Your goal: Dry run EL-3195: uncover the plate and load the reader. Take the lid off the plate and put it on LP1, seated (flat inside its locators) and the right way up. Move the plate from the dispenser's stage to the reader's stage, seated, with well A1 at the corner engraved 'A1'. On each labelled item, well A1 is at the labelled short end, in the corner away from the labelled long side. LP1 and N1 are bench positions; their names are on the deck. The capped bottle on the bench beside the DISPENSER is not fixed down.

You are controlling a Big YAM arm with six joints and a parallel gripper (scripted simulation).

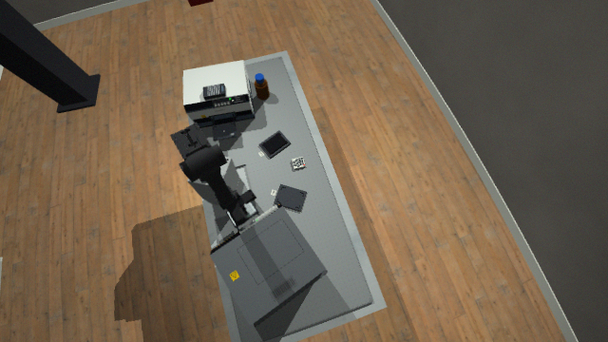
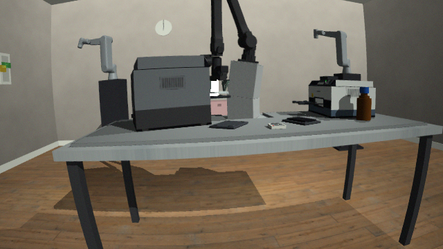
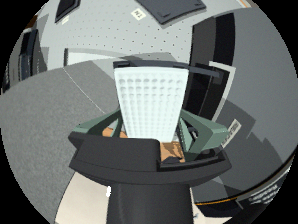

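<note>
The white plate [image 3: 151, 95] [image 1: 251, 208] [image 2: 214, 86] is between the fingers of my gripper [image 3: 150, 111] [image 1: 247, 213], which is shut on its sides. They are at the front of the reader [image 1: 280, 252] [image 2: 173, 93]. A dark bar, seemingly the reader's stage [image 3: 204, 70], shows behind the plate's far edge; whether the plate touches it or sits flat cannot be told. Well A1 cannot be made out. The dispenser's stage [image 1: 224, 129] shows no plate. LP1 [image 1: 275, 144] [image 2: 300, 122] is a dark framed position; a lid on it cannot be made out.
The dispenser [image 1: 216, 85] [image 2: 340, 100] stands at the bench's other end, with the blue-capped brown bottle [image 1: 261, 88] [image 2: 363, 105] upright beside it. N1 [image 1: 291, 198] [image 2: 229, 124] is a flat dark pad near the reader. A small white patterned block [image 1: 298, 163] [image 2: 276, 126] lies between the positions.
</note>
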